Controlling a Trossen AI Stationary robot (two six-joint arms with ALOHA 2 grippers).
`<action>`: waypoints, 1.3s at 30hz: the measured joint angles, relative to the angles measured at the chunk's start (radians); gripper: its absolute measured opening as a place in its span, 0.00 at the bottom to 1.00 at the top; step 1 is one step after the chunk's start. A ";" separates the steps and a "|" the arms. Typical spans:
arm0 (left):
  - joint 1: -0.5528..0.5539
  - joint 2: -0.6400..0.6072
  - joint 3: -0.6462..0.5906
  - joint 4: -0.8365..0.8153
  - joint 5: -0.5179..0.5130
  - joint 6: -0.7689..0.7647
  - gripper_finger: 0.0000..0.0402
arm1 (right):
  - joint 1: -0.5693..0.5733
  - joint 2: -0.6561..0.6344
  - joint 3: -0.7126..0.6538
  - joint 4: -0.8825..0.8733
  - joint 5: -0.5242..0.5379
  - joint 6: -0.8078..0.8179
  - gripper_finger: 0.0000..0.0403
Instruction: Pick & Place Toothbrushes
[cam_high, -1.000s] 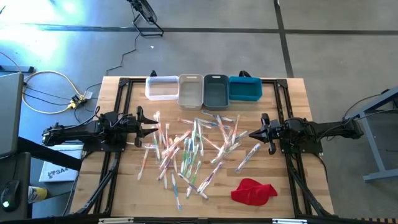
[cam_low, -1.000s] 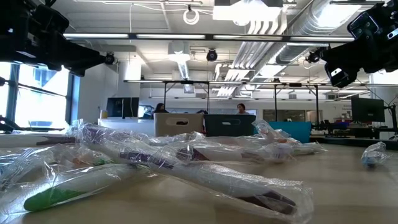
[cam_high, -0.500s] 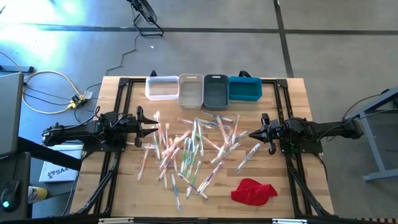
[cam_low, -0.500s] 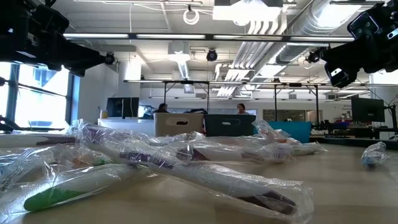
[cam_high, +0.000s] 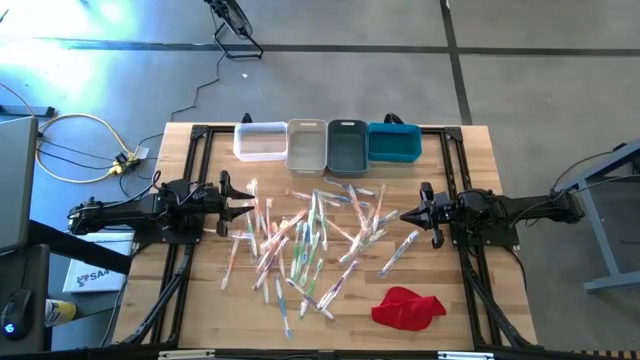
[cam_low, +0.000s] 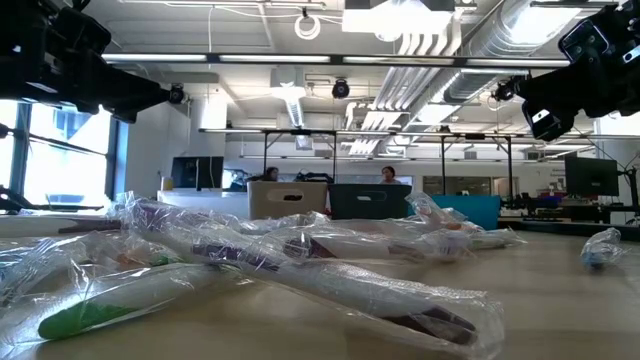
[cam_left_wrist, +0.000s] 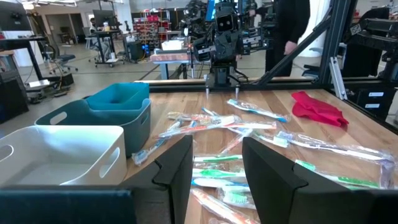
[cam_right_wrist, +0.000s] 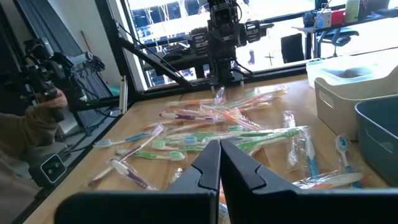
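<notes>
Pale blond wooden bench (cam_high: 200, 300), plank-grained, with a black metal frame. Scattered thin toothbrushes in clear wrappers (cam_high: 310, 240): handles pink, orange, green, blue, white. Row of four rectangular plastic bins: white bin (cam_high: 260, 140), beige bin (cam_high: 307, 144), dark grey bin (cam_high: 347, 145), teal-blue bin (cam_high: 394, 142). Crumpled red cloth (cam_high: 406, 307). Both arms matt black, as are the left gripper (cam_high: 247, 207) and right gripper (cam_high: 404, 213). Grey concrete floor (cam_high: 540, 80); yellow cable (cam_high: 90, 120) on it.
</notes>
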 joint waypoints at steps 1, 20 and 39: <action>0.000 0.000 0.000 0.000 0.000 0.000 0.34 | 0.000 0.000 0.000 0.000 0.000 0.000 0.01; 0.000 -0.002 0.082 0.051 0.002 -0.157 0.34 | 0.000 0.000 0.000 0.174 -0.003 -0.006 0.01; 0.000 0.025 0.100 0.017 -0.045 -0.158 0.34 | 0.000 0.107 0.039 0.250 0.140 -0.052 0.01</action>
